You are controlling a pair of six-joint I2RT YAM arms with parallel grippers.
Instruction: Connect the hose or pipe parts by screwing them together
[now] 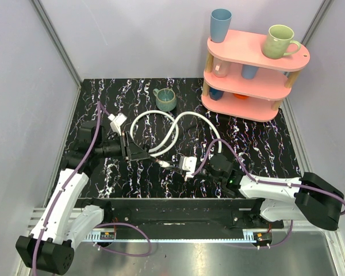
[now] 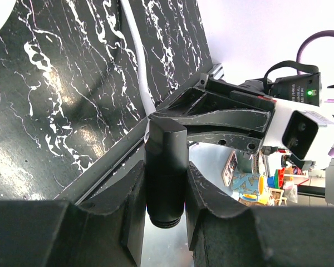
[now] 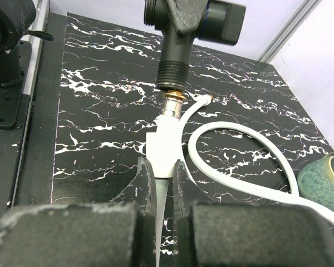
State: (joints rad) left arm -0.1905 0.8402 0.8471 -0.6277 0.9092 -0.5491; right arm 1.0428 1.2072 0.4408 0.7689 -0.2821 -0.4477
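One white hose loops across the middle of the black marble table [image 1: 259, 149]. My left gripper [image 2: 166, 186] is shut on a black pipe fitting [image 2: 166, 167] with a threaded end; in the top view the left gripper [image 1: 132, 150] sits left of centre. My right gripper [image 3: 166, 167] is shut on the white end fitting [image 3: 166, 142] of the hose [image 3: 239, 167]. That fitting's brass nut [image 3: 172, 104] sits against the black fitting's thread [image 3: 174, 75]. In the top view the right gripper [image 1: 184, 164] faces the left one.
A green mug [image 1: 165, 99] stands behind the hose loops. At the back right is a pink three-tier shelf [image 1: 276, 54] with a blue cup [image 1: 220, 25], a light green mug [image 1: 279, 41] and more cups below. Purple cables [image 1: 92, 144] run along both arms.
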